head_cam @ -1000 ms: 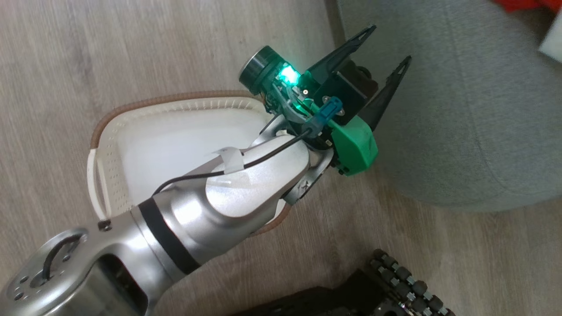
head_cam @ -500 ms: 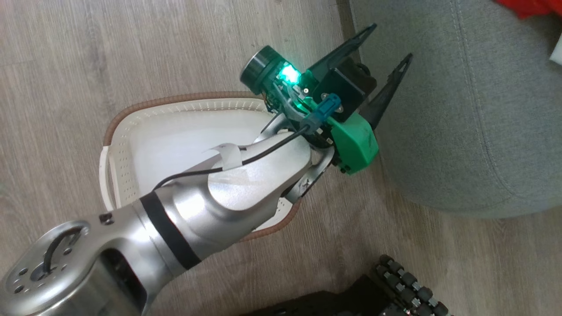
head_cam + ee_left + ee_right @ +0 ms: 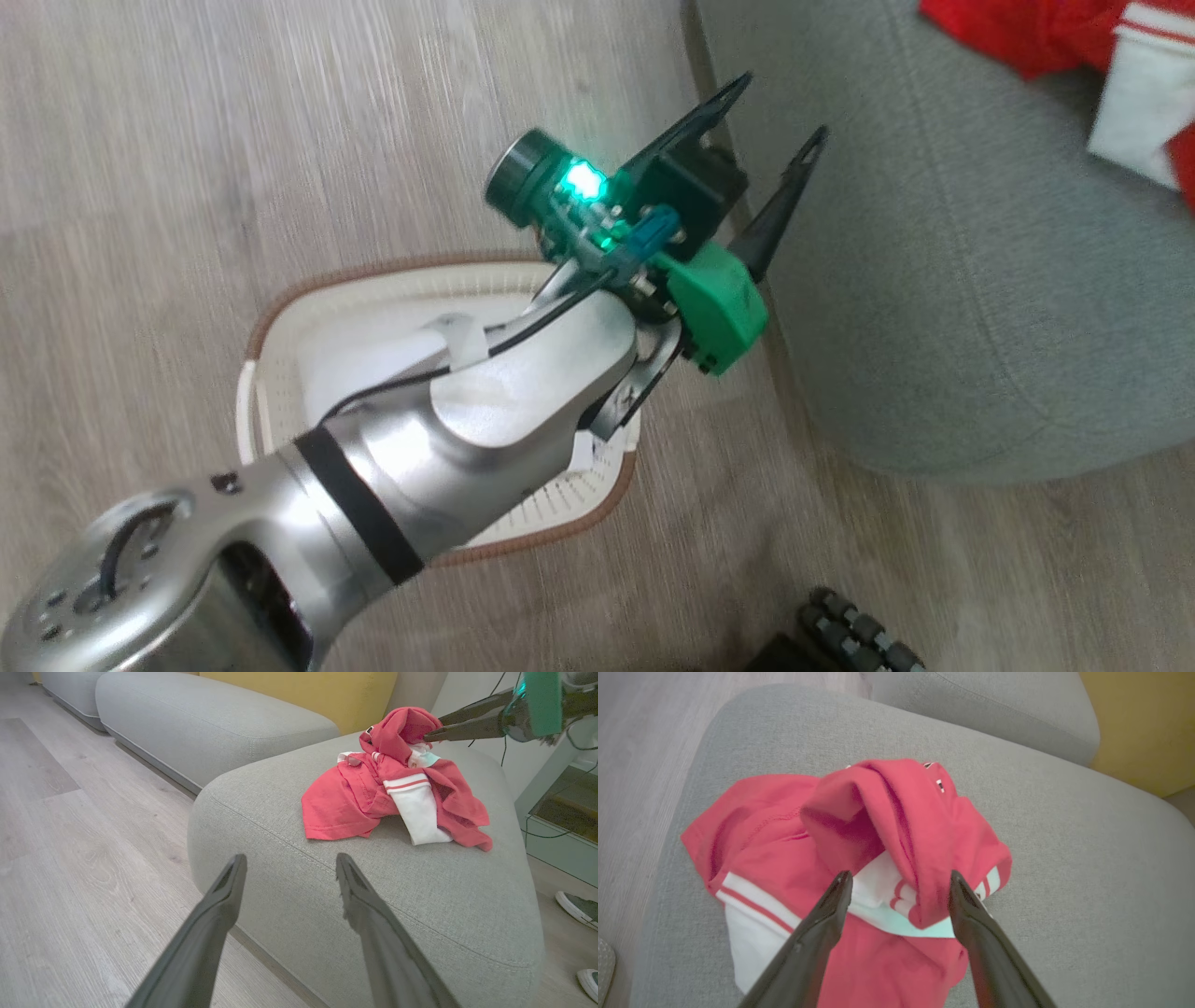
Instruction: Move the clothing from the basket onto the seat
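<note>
The red clothing [image 3: 355, 798] with white panels lies heaped on the grey seat [image 3: 373, 891], and it also shows at the top right of the head view, clothing [image 3: 1027, 33] on the seat [image 3: 934, 280]. My right gripper [image 3: 899, 875] is open, its fingers either side of a raised fold of the clothing [image 3: 896, 812]. The left wrist view has the right gripper [image 3: 432, 729] at the heap's top. My left gripper [image 3: 780, 107] hangs open over the near edge of the seat. My left forearm hides part of the basket's white liner.
More grey cushions [image 3: 210, 718] and a yellow back cushion [image 3: 303, 690] lie beyond the seat. A person's shoes [image 3: 577, 907] stand on the floor at its right end. My wheeled base [image 3: 859, 635] sits at the head view's bottom edge. Wood floor surrounds the basket.
The head view has shifted, so the basket sits lower and more of the red clothing shows at the top right. My left gripper stays open.
</note>
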You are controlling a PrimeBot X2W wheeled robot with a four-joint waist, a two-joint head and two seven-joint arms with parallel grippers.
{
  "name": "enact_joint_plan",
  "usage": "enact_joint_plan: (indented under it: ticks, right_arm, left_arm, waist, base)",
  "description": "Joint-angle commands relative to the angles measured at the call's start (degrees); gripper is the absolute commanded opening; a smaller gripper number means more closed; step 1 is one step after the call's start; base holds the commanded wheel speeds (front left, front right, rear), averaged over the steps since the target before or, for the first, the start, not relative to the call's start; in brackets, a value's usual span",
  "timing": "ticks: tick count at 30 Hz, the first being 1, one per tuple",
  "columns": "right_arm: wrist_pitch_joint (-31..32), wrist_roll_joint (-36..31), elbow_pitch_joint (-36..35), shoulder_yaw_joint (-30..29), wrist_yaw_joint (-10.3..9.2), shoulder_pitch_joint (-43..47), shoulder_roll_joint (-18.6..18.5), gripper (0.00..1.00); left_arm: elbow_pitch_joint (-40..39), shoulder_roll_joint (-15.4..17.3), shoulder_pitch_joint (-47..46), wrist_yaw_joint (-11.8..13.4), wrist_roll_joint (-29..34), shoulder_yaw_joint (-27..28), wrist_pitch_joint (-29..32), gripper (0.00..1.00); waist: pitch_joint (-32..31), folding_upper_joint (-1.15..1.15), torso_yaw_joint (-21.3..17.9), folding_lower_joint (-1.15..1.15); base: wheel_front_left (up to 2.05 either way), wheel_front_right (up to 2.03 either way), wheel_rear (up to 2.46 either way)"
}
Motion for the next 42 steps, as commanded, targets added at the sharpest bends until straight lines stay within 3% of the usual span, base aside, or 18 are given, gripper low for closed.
enact_joint_plan:
  ticks: [1,10,15,20,28,29,36,42]
  right_arm:
    - [-1.3,0.6,-0.4,1.6,-0.02,-0.1,-3.8,1.00]
    - [-6.7,3.8,-2.8,6.9,-0.02,-0.4,-5.5,1.00]
    - [-13.0,7.2,-6.5,7.5,-0.02,0.9,-6.3,1.00]
    - [-15.1,8.9,-11.5,5.4,-0.02,3.4,-7.8,1.00]
    - [-15.2,2.9,-17.9,-11.8,-0.02,14.6,-7.2,1.00]
    - [-15.2,1.1,-19.3,-16.9,-0.02,18.3,-6.0,1.00]
    - [-15.2,-7.7,-25.4,-35.0,-0.02,34.1,-0.8,1.00]
    - [-15.2,-17.0,-33.1,-50.8,-0.02,48.7,7.4,1.00]
  left_arm:
    - [-0.9,-0.5,0.7,0.2,-0.4,1.9,-0.9,1.00]
    - [-2.7,2.8,6.8,0.1,-1.1,6.1,-1.5,1.00]
    - [-6.7,6.0,10.9,1.0,-0.2,9.7,-1.6,1.00]
    - [-10.9,9.0,15.7,1.8,0.7,13.3,-1.6,1.00]
    - [-16.5,14.6,23.6,3.4,1.7,18.9,-1.6,1.00]
    - [-17.7,16.0,25.5,3.7,1.9,19.9,-1.6,1.00]
    - [-20.9,19.5,32.0,4.8,1.9,25.1,-1.6,1.00]
    - [-22.6,20.8,37.4,4.8,3.2,30.0,-1.6,1.00]
  waist:
    - [-3.9,0.00,-0.3,0.00]
    - [-12.2,0.00,-0.1,0.00]
    - [-16.2,0.00,0.8,0.00]
    - [-19.7,0.00,2.4,0.00]
    - [-24.6,0.00,4.7,0.00]
    - [-25.4,0.00,5.5,0.00]
    - [-27.8,0.00,8.8,0.00]
    - [-29.3,0.00,11.5,0.00]
  base:
    - [0.00,0.00,0.00]
    - [0.00,0.00,0.00]
    - [0.00,0.00,0.00]
    - [0.00,0.00,0.00]
    - [0.00,0.00,0.00]
    - [0.00,0.00,0.00]
    - [0.00,0.00,0.00]
    - [0.00,0.00,0.00]
